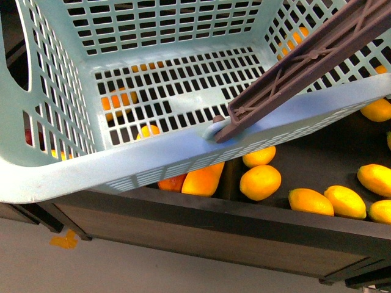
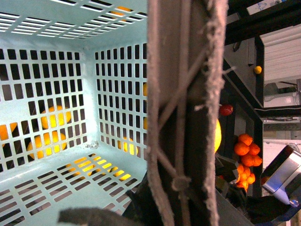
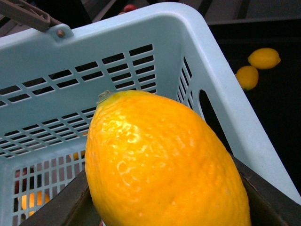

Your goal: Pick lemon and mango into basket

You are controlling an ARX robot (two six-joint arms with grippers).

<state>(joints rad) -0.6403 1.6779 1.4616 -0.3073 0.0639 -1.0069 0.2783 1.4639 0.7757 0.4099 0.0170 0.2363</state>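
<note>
the light blue-green basket (image 1: 122, 165) fills the upper left of the front view, tilted above the dark worktop (image 1: 183, 226). its grey-brown handle (image 1: 305, 67) crosses the upper right. that handle runs right past my left tool (image 2: 155, 212); whether it is clamped there i cannot tell. loose yellow fruits (image 1: 310, 201) lie at the lower right. my right tool (image 3: 164, 207) is clamped on the lemon (image 3: 160, 160), close by the basket's corner.

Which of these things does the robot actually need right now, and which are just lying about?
Needed: lemon; basket; probably the orange-yellow mango seen below its rim.
Lying about: other yellow fruit on the shelf; tangerines; small red fruit.
</note>
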